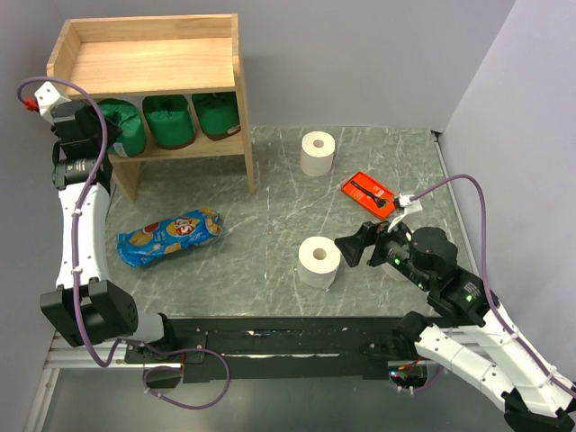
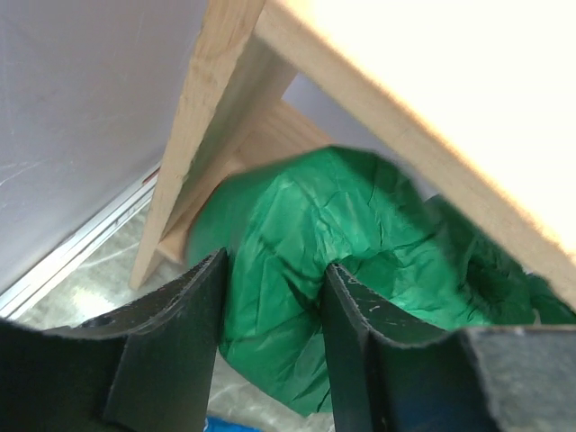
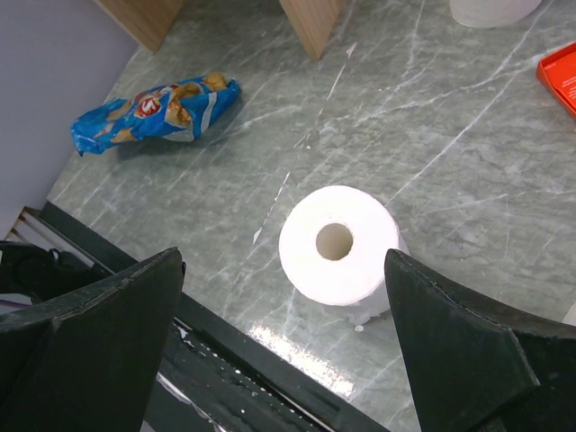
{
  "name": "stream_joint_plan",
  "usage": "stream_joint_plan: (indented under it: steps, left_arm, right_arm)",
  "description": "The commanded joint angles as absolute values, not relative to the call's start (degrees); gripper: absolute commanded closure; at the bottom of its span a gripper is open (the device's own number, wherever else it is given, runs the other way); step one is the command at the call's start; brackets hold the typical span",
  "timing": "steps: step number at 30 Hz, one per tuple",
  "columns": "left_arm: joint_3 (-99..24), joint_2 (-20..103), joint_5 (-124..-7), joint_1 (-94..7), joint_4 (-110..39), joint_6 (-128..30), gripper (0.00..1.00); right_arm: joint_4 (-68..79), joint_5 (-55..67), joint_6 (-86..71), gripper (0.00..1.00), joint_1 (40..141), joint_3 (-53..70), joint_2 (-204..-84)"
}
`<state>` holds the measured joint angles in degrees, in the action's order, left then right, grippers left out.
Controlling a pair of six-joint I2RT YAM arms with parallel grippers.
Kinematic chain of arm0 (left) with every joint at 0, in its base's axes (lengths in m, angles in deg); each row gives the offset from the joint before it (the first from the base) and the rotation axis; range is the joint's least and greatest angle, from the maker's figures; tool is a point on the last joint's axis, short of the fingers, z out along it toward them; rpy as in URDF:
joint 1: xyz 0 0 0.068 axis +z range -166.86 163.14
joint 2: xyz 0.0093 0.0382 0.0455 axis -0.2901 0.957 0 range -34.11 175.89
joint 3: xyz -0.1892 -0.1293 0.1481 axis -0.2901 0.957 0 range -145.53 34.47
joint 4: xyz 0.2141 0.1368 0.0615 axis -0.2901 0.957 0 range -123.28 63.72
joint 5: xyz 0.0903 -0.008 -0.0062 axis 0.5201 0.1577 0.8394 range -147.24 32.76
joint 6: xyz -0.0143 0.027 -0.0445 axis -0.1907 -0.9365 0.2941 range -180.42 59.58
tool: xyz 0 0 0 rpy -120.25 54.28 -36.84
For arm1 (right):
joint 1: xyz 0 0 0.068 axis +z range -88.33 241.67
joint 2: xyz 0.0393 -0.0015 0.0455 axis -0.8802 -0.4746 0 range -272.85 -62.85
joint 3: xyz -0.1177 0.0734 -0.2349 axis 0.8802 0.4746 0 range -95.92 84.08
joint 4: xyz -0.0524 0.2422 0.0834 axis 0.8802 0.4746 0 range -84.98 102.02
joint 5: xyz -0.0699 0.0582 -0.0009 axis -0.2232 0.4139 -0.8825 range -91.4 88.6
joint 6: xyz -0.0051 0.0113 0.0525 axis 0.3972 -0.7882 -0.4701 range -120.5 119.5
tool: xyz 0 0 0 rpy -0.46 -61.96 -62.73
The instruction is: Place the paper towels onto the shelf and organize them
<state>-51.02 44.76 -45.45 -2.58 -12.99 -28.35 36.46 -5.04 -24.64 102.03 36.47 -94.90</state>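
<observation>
The wooden shelf [image 1: 148,29] stands at the back left with its top board bare. Three green-wrapped rolls sit on its lower tier: left [image 1: 126,128], middle [image 1: 169,120] and right [image 1: 216,114]. My left gripper [image 1: 97,124] is at the left roll. In the left wrist view it [image 2: 273,297] is opening around a fold of that green roll [image 2: 360,225], under the shelf board [image 2: 225,99]. Two white rolls stand upright on the table, one far [image 1: 318,153] and one near [image 1: 319,262]. My right gripper [image 1: 349,250] is open wide and empty, just right of and above the near roll [image 3: 335,241].
A blue snack bag [image 1: 169,236] lies on the table in front of the shelf and also shows in the right wrist view [image 3: 153,108]. A flat orange-red tray [image 1: 367,193] lies at the right. The table's dark front rail [image 3: 252,360] runs just below the near roll.
</observation>
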Motion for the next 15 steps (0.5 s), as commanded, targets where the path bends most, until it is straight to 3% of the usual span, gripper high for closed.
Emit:
stream_joint_plan:
  steps: [1,4,8,15]
  left_arm:
    - [-50.3,44.5,-46.8,-2.3,-22.9,-28.7,0.50]
    - [-48.7,43.8,-47.3,-2.3,-24.9,-28.7,0.47]
    - [-48.5,43.3,-47.5,-2.2,-25.6,-29.7,0.33]
    - [-49.6,40.2,-48.5,-2.2,-22.6,-31.0,0.24]
  right_arm:
    - [35.5,-5.9,-24.7,0.00,102.2,33.4,-94.8]
    - [35.5,-5.4,-25.0,0.00,102.3,33.2,-94.7]
    - [36.7,-5.4,-25.2,0.00,102.3,32.3,-94.0]
    - [37.5,-5.4,-26.2,0.00,102.3,31.9,-91.9]
